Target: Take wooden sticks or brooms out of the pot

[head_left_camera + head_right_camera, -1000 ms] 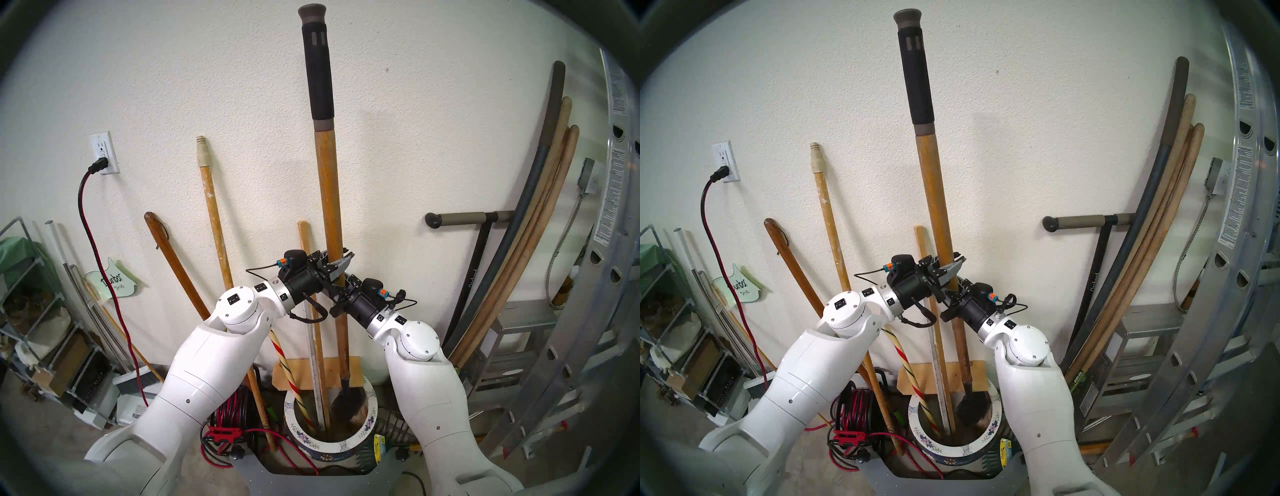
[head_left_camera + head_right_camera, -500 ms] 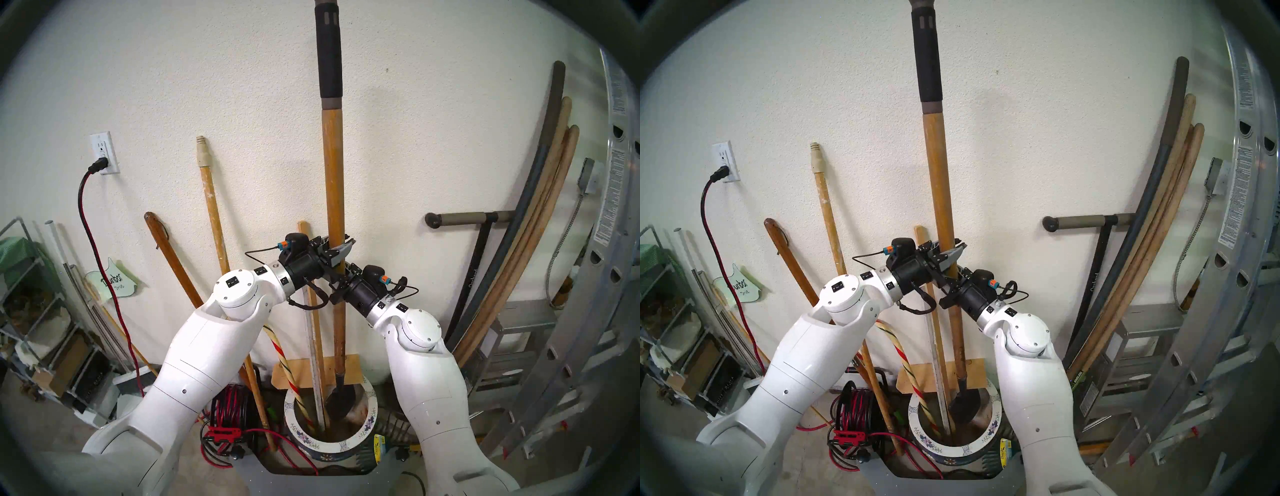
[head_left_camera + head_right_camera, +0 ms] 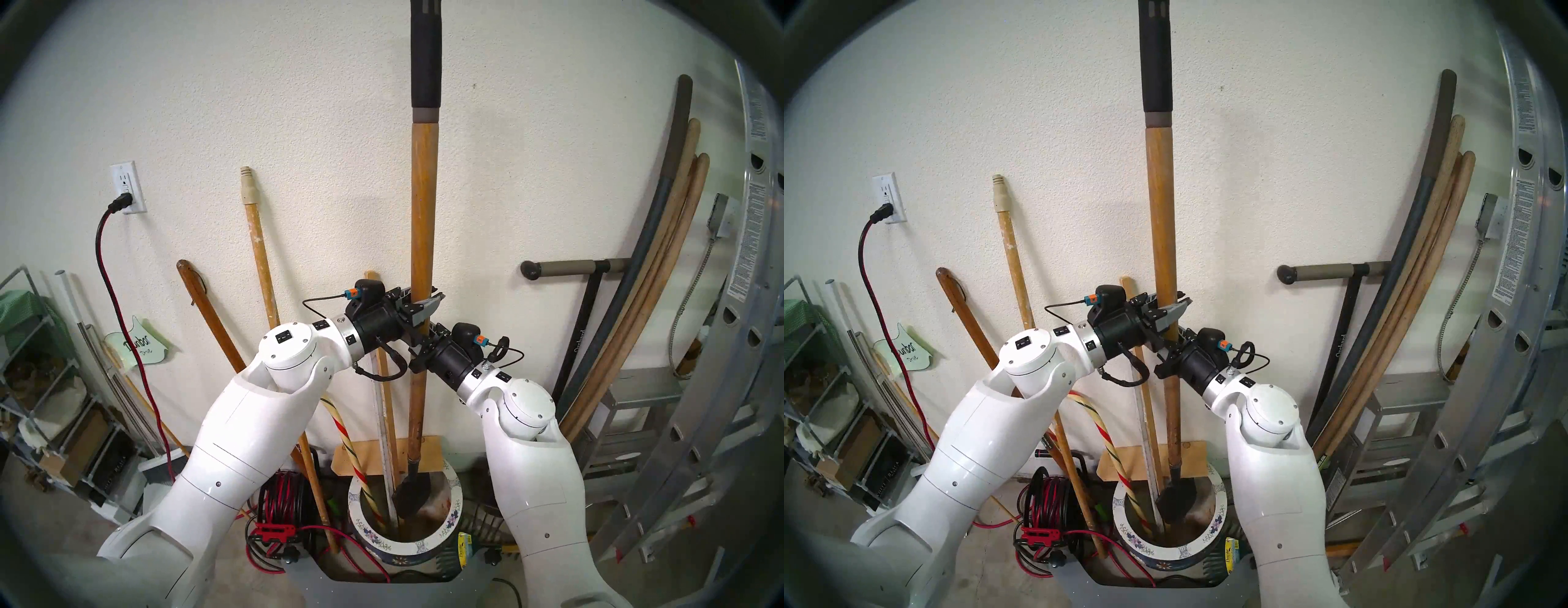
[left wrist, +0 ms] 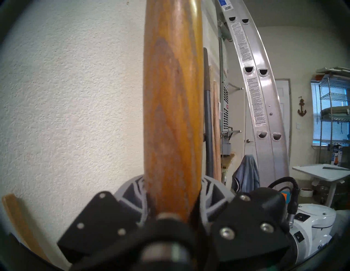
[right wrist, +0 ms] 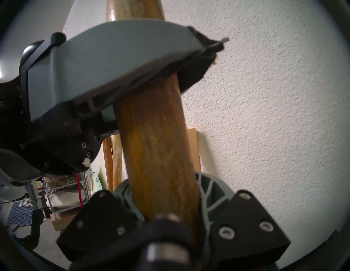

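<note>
- The left gripper (image 3: 424,308) is squeezing tight around the thick wooden pole (image 3: 423,220), with one finger in front of the wood and one behind it.
- The right gripper (image 3: 424,344) is gripping the same pole just below the left one — its fingers are pressing on both sides of the wood.
- The pole is standing almost straight up in front of the white wall (image 3: 212,106), and its black rubber end (image 3: 425,55) is poking past the top of the head view.
- The dark blade (image 3: 411,494) at the bottom is hanging inside the mouth of the flowered pot (image 3: 403,548).
- The thin pale stick (image 3: 384,407) is standing in the pot too, just left of the pole, leaning on the wall — no gripper is touching it.
</note>
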Robot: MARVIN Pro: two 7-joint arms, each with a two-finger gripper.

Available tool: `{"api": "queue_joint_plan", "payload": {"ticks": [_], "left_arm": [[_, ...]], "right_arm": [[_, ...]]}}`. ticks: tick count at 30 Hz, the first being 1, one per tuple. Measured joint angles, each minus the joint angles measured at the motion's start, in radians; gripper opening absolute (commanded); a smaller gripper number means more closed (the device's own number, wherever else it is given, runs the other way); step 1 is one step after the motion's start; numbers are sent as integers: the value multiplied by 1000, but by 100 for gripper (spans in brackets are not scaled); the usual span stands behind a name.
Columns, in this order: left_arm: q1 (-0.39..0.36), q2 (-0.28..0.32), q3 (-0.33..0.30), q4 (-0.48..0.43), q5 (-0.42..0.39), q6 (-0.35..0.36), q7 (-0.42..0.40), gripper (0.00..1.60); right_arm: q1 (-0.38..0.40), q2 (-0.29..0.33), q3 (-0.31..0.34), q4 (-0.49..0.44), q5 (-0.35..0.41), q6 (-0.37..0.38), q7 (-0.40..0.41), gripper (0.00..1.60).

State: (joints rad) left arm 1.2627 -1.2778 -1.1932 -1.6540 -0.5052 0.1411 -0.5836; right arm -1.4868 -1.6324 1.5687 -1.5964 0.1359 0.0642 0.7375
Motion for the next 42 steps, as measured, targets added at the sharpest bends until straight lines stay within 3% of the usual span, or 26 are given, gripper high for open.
{"api": "queue_joint_plan", "payload": {"ticks": [20, 42], "left_arm": [[21, 17, -32, -138, -12, 112, 57, 0], [-10, -30, -35, -197, -18, 142, 126, 0]], "right_arm": [[-22, 6, -13, -143, -9, 129, -8, 0], [20, 10, 10, -213, -5, 179, -8, 0]]}}
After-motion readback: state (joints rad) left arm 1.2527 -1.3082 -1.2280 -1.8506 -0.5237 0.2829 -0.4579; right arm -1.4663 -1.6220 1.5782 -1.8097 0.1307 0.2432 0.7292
